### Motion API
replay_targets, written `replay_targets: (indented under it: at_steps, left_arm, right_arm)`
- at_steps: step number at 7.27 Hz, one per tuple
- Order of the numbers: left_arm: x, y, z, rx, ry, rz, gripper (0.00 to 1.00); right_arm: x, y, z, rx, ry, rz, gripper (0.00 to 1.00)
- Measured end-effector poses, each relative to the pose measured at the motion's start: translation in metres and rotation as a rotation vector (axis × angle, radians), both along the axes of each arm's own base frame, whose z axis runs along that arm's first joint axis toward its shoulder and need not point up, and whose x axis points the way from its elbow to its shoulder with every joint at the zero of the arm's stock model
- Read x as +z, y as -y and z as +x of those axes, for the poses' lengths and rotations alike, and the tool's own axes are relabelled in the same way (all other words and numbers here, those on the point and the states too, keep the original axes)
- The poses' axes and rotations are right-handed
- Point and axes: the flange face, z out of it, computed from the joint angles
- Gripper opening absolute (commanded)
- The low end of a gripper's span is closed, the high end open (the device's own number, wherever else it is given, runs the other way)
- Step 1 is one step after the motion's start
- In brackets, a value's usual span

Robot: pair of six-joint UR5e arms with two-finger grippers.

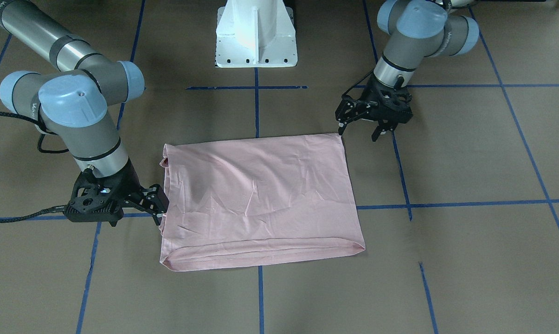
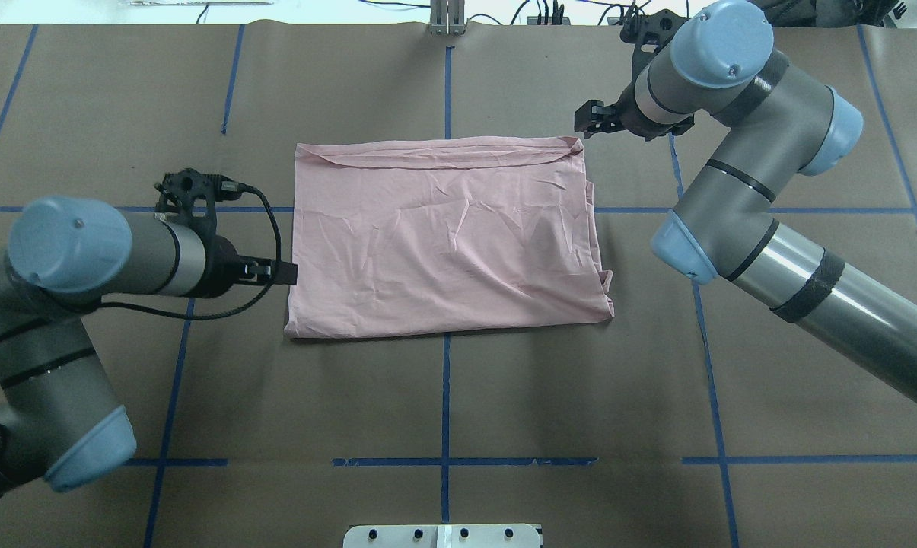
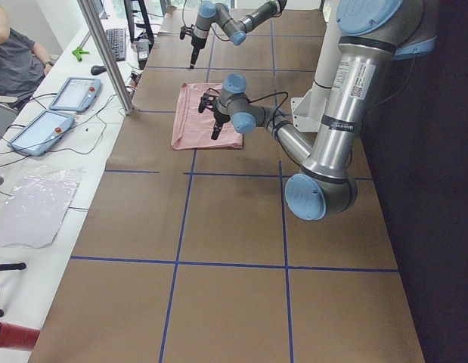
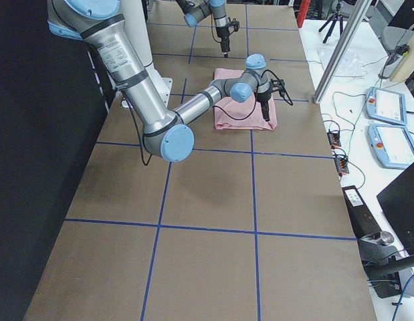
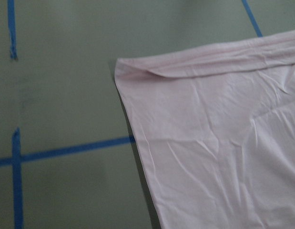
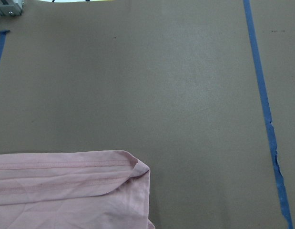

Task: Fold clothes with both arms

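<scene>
**Shirt lying as a neat rectangle, both hands standing open at its edges**

The pale pink T-shirt (image 1: 260, 195) is lying flat in the middle of the worktop (image 1: 469, 260), and it is already showing as a plain rectangle. No sleeves are sticking out and no print is facing up. Its doubled hem (image 2: 435, 146) is running along the edge farthest from the robot, and layered cloth is showing along the side nearest the right arm. Judging from that, the early folds are looking done: the sleeves and sides seem tucked in.

The left hand (image 1: 359, 132) is hovering with its fingers spread wide, gripping nothing, and one fingertip is sitting just beside the shirt's robot-side corner. The right hand (image 1: 160, 204) is sitting at the opposite short edge, towards the far corner. Its fingers are also looking parted, and the cloth there is lying flat rather than lifted, so it seems to be holding nothing either. Neither wrist view is showing any fingers, only bare shirt corners.

What is probably remaining is at least one more fold, halving the rectangle into a smaller bundle. For that each hand is needing to pinch all the layers at its edge, and the creases across the top are wanting smoothing.
</scene>
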Motion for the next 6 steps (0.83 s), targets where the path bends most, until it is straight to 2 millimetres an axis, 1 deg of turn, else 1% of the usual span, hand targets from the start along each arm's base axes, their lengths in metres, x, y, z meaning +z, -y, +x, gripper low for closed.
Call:
replay_targets:
  at_steps: [1,2,3,4,6]
  left_arm:
    - [0.009,-0.021,0.028,-0.004,0.011,-0.04,0.75]
    - [0.018,-0.031,0.05,-0.004,0.028,-0.062,0.75]
    - [0.023,-0.035,0.063,-0.003,0.041,-0.073,0.75]
    - [0.027,-0.035,0.068,-0.003,0.048,-0.078,0.73]
    - [0.026,-0.035,0.071,-0.003,0.049,-0.078,0.71]
  right_arm:
    - [-0.001,-0.002,0.002,0.0,-0.001,-0.002,1.0]
    - [-0.002,-0.003,0.002,-0.001,-0.001,-0.002,1.0]
    - [-0.002,-0.003,0.003,0.0,-0.001,-0.002,1.0]
    - [-0.002,-0.003,0.003,0.0,-0.001,-0.002,1.0]
    - [-0.002,-0.003,0.003,0.001,-0.002,-0.001,1.0]
